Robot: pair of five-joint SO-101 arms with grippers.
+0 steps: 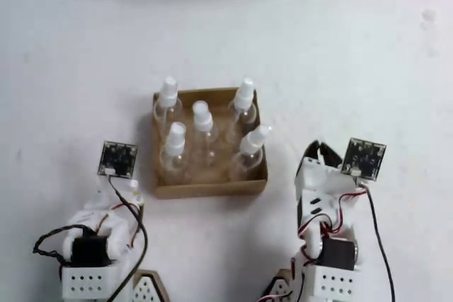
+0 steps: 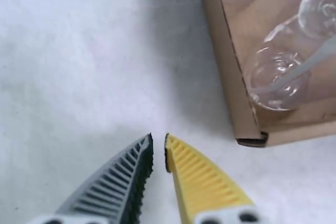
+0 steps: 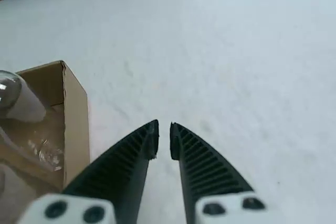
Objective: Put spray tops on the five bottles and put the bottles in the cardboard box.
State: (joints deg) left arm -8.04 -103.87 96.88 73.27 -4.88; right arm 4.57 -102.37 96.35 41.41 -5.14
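Status: looks done, as far as the views tell you. All five bottles (image 1: 175, 152) stand in the box (image 1: 210, 189), four near the corners and one in the middle. Each has a white spray top (image 1: 168, 90) on. The front bottle (image 1: 249, 157) on the right arm's side leans, with its top tipped toward the box wall. The others look upright. You can't tell from above whether every top is fully seated.

Left gripper (image 2: 158, 148): jaws nearly together with a thin gap, nothing in them. It hangs over bare table (image 2: 79, 51), near a front corner of the box but apart from it.

Right gripper (image 3: 164, 135): same, jaws almost touching and empty. It sits over the table beside the box's other front corner, not touching.

Left to do, my read: nothing on the task list. Every bottle and top you can count is in the box. You could call it, or straighten the leaning one first.
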